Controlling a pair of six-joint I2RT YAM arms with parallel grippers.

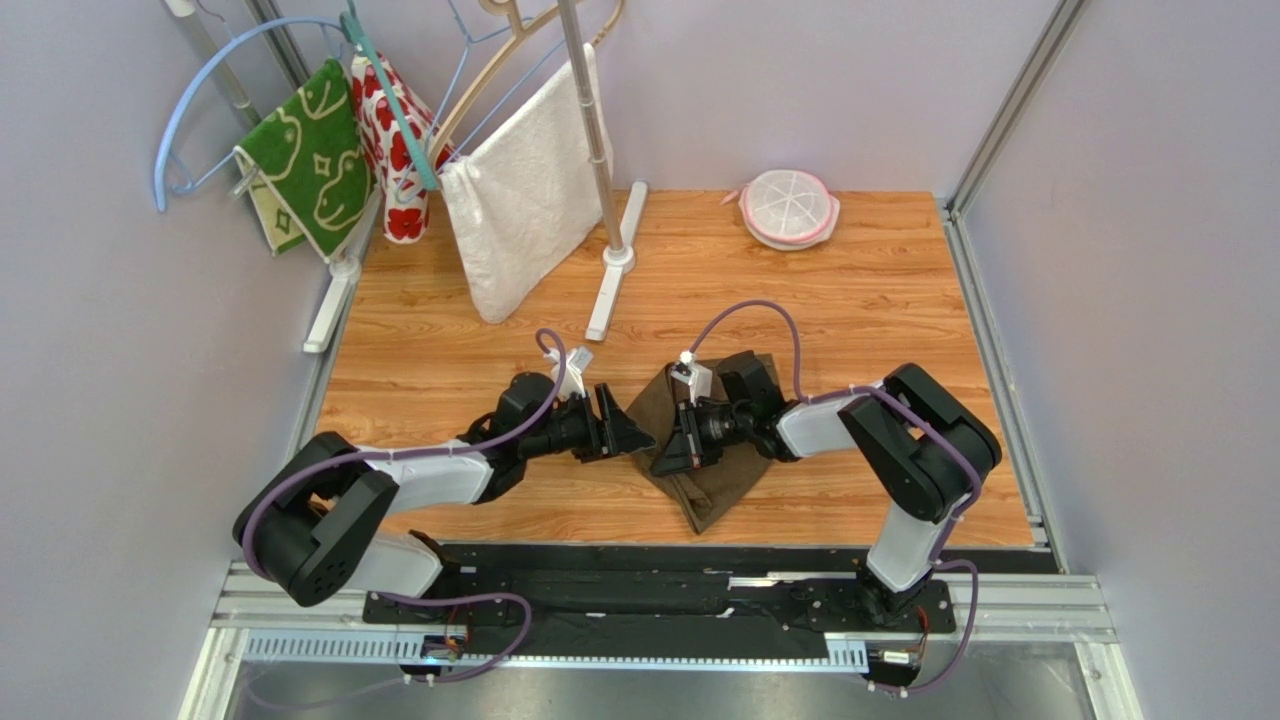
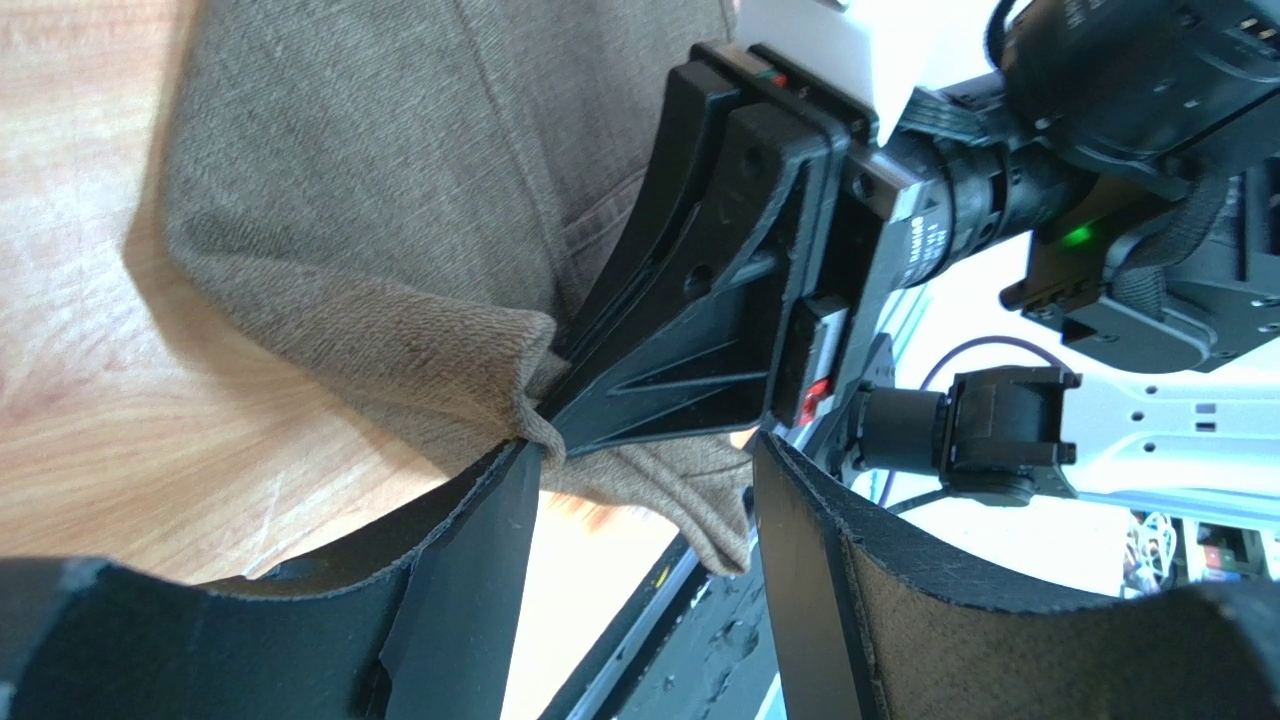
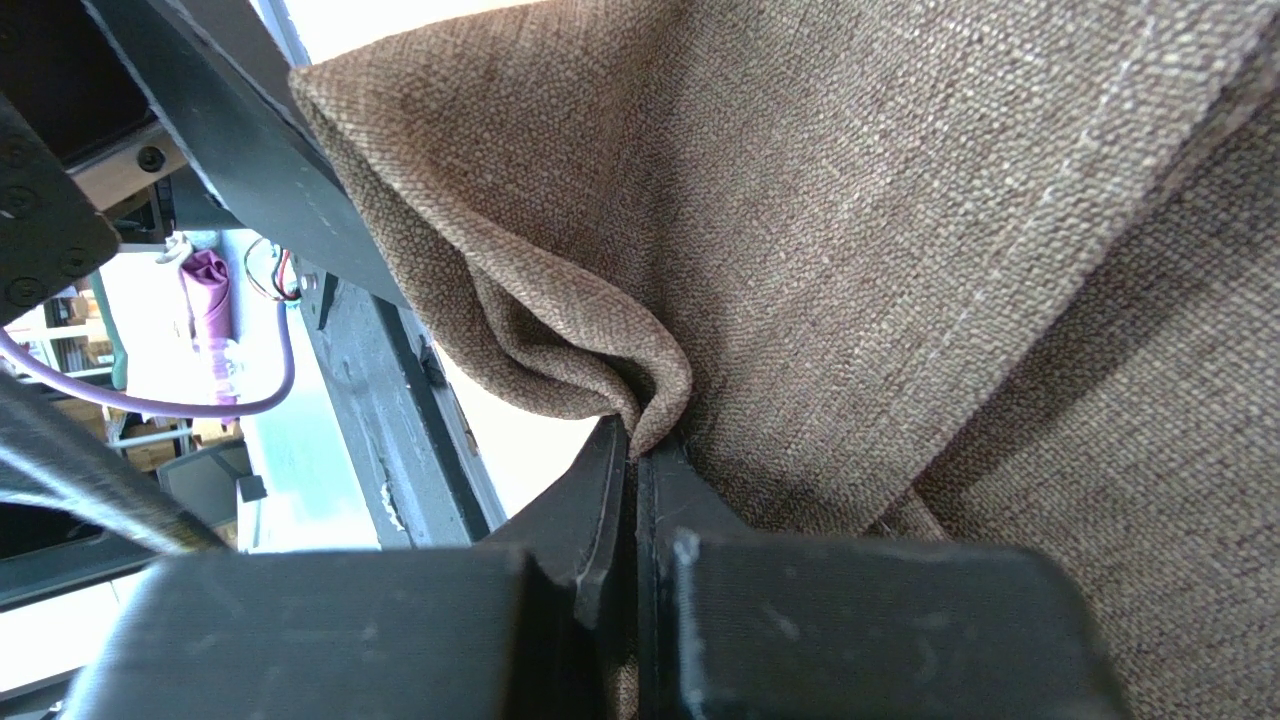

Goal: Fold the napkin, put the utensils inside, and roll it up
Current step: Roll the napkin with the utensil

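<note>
Right gripper [image 3: 639, 450] clamps a napkin [image 1: 721, 483] fold; left gripper [image 2: 643, 450] gapes at its 9 o'clock edge; 6 o'clock corner near bench [image 1: 451, 345] edge.

Top view was evenly bright, soft shadows on bench [image 1: 842, 300]; wrist backgrounds blew out, napkin [image 3: 932, 225] weave crisp.
</note>
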